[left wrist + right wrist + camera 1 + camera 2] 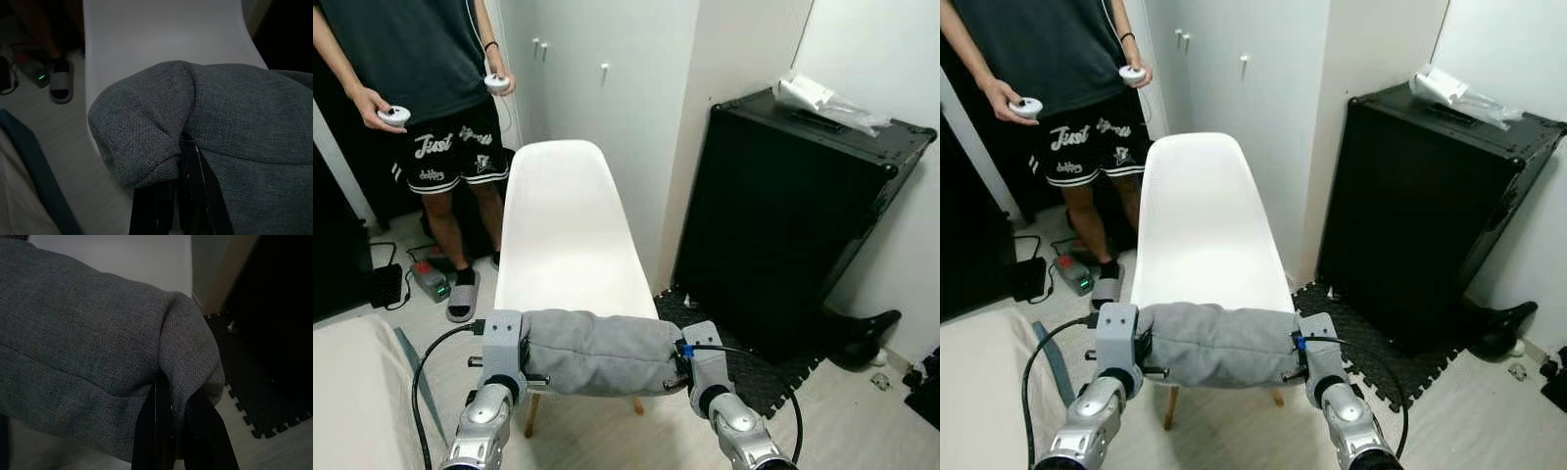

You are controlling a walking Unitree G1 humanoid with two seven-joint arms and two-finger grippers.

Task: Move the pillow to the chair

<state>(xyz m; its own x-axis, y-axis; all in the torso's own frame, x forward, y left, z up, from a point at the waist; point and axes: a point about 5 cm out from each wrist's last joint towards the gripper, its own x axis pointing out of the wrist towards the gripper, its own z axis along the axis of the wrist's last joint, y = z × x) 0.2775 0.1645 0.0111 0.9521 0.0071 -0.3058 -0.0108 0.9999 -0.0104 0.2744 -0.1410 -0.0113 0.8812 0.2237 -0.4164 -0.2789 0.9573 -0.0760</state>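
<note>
A grey fabric pillow (597, 351) hangs crosswise just above the front edge of the white plastic chair (563, 225), held up at both ends. My left gripper (188, 152) is shut on a fold of the pillow's left end. At the other end, my right gripper (176, 399) is shut on the cloth of the corner. The chair's seat and back lie straight ahead, beyond the pillow. Fabric hides most of the fingertips.
A person (431, 78) with two white controllers stands at the back left beside the chair. A tall black cabinet (783, 215) with a plastic-wrapped item (822, 101) stands right, over a black foam mat (744, 362). A beige mattress (357, 392) is at the lower left.
</note>
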